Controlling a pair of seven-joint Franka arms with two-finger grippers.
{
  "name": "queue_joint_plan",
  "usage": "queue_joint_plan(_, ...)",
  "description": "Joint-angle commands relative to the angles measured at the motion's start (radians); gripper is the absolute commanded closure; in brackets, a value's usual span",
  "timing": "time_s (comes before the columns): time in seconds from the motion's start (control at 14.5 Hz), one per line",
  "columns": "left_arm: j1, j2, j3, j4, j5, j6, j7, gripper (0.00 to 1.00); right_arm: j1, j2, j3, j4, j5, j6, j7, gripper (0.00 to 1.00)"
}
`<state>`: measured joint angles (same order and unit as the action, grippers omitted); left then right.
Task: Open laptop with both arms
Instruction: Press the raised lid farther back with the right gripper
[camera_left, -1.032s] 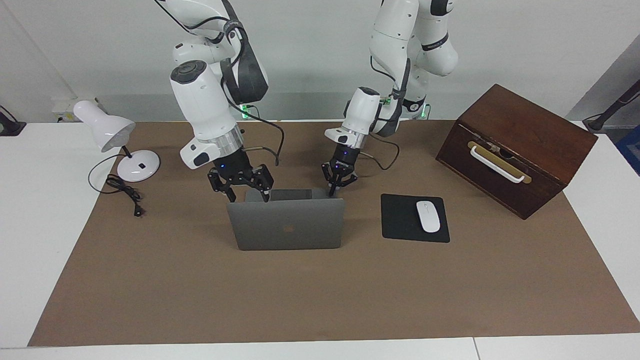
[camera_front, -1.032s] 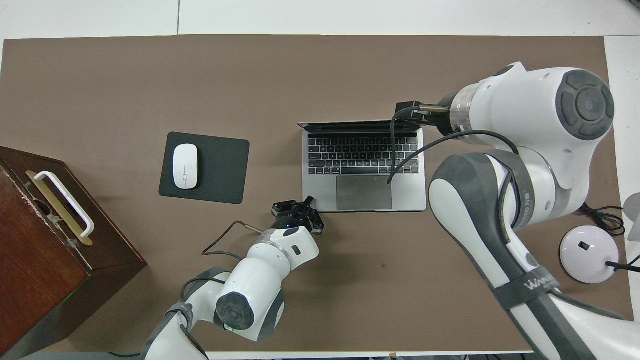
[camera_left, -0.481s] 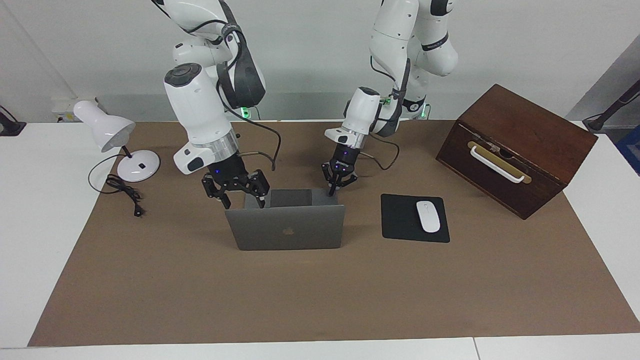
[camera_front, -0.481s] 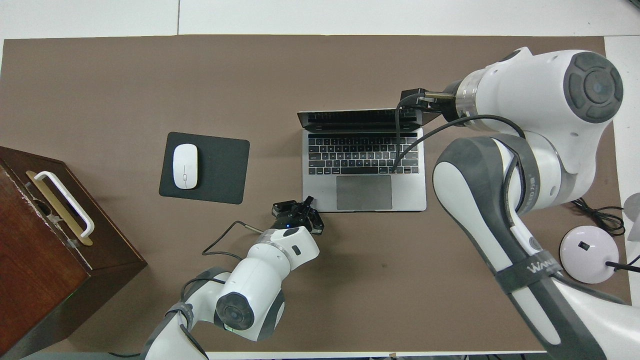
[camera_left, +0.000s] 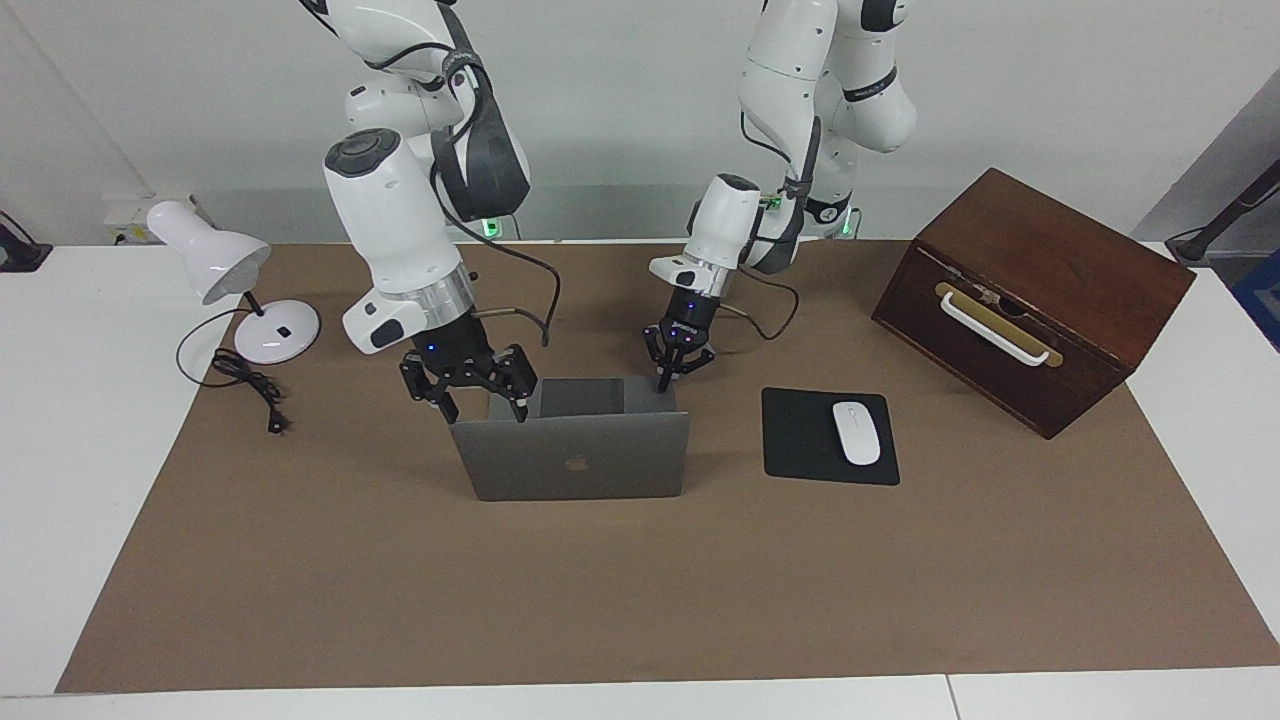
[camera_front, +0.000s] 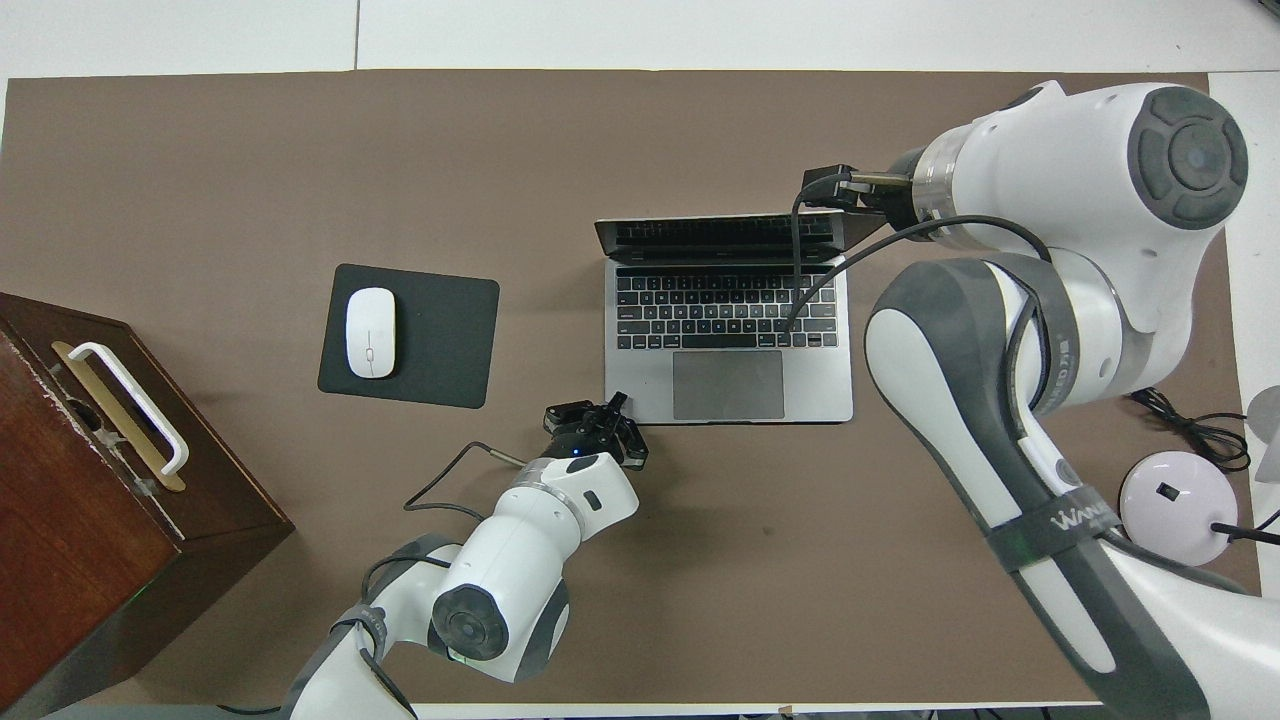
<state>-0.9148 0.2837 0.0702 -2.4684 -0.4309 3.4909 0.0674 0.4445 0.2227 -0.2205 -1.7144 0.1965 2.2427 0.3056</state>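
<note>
Since the earlier frame the lid of the laptop (camera_left: 572, 458) has been tipped a little further away from the robots by the right gripper (camera_left: 480, 392), whose fingers are spread astride the lid's top corner. The left gripper (camera_left: 668, 376), fingers together, is pressed on the base's near corner. The laptop lies beside the mouse pad (camera_left: 828, 437) on the tabletop (camera_left: 300, 560). The lid is judged thin, stiff and slippery, the screen fragile; it is best held at the edge.
</note>
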Motion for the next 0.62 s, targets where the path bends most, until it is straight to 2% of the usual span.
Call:
queue_joint_plan(0.0, -0.009, 0.045, 0.010, 0.019, -0.022, 0.014, 0.019, 1.00, -0.020, 0.027, 0.009, 0.032, -0.020, -0.008, -0.033, 0.00)
queue_joint_plan(0.55, -0.009, 0.043, 0.010, 0.019, -0.022, 0.014, 0.019, 1.00, -0.026, 0.030, 0.009, 0.032, -0.008, -0.018, -0.037, 0.00)
